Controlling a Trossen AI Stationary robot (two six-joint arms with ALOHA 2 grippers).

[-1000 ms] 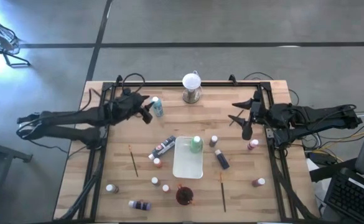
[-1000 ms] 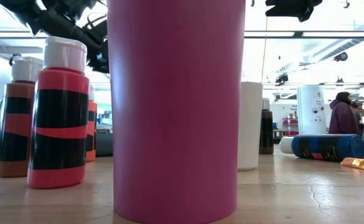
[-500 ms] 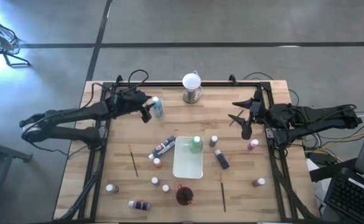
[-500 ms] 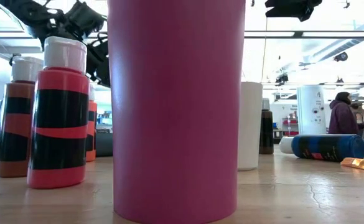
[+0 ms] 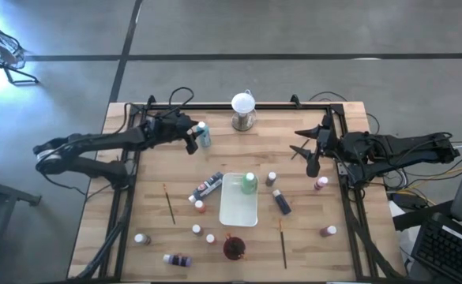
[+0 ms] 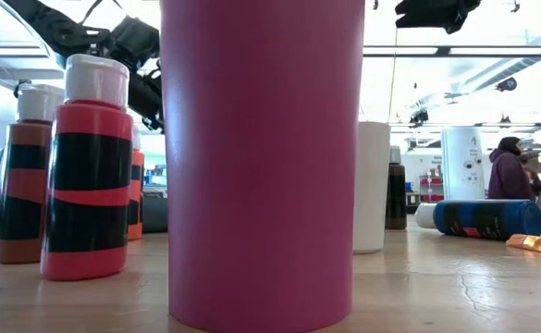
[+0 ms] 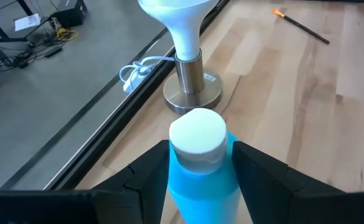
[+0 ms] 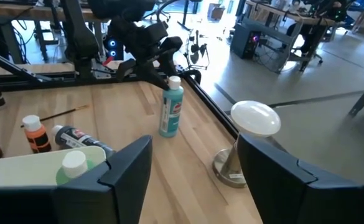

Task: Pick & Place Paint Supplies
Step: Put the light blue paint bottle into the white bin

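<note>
table-level view — red cup hides tray.

teal bottle — white cap, dark red cup, white tray

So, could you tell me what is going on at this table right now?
The left gripper is open around a teal paint bottle near the table's far edge, beside the white globe on a metal base. The right gripper hangs open on its own side, holding nothing. One green bottle already stands in the white tray; other bottles and brushes lie scattered on the table.
</note>
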